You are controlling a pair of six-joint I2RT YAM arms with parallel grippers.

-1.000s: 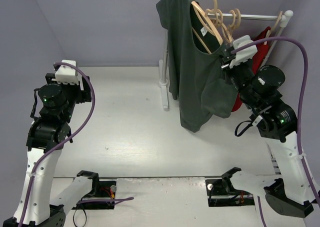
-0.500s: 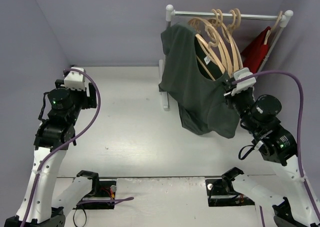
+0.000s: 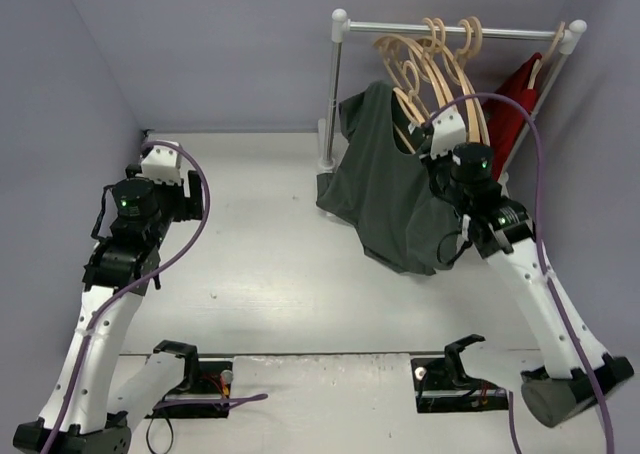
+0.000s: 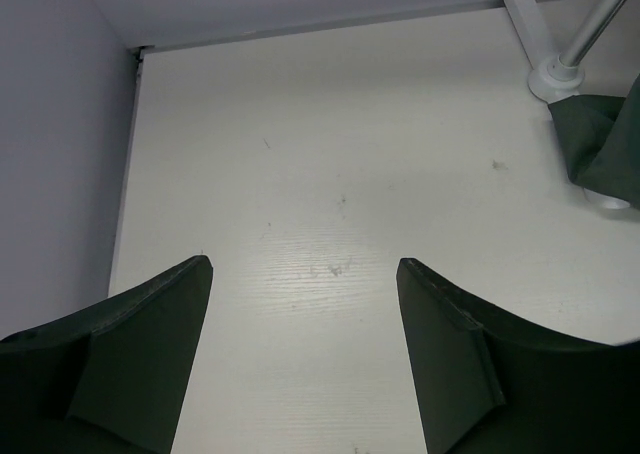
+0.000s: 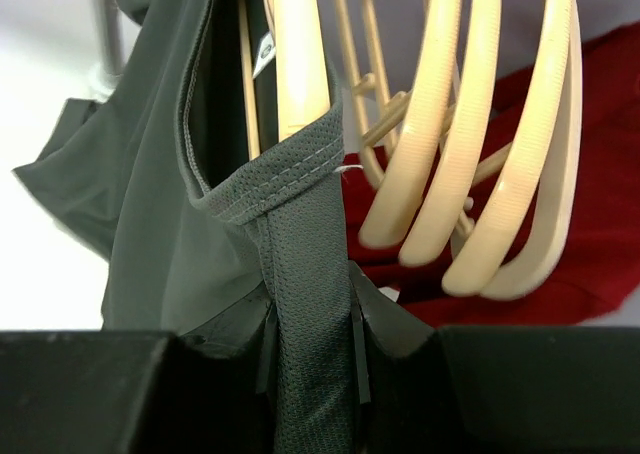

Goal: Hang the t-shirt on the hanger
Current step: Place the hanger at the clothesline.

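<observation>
The dark grey-green t-shirt [image 3: 385,199] hangs in front of the rack, its lower hem bunched on the table by the rack's foot. A pale wooden hanger [image 3: 407,102] is inside its neck opening, and its hook shows just below the rail. In the right wrist view the hanger arm [image 5: 300,54] runs down into the collar of the t-shirt [image 5: 300,184]. My right gripper [image 3: 438,156] is shut on the shirt's shoulder seam, which is pinched between the jaws of the gripper [image 5: 310,314]. My left gripper [image 3: 172,174] is open and empty over bare table, as the left wrist view [image 4: 300,304] shows.
A white clothes rack with rail [image 3: 500,32] and left post [image 3: 335,84] stands at the back right, holding several more hangers [image 3: 455,64] and a bright red garment [image 3: 515,99]. The rack's foot [image 4: 565,69] and the shirt hem [image 4: 605,144] show in the left wrist view.
The t-shirt with its hanger has come down from above the rail's left end until the hem rests on the table. My right gripper moved left and down with it. My left arm shifted slightly right.
</observation>
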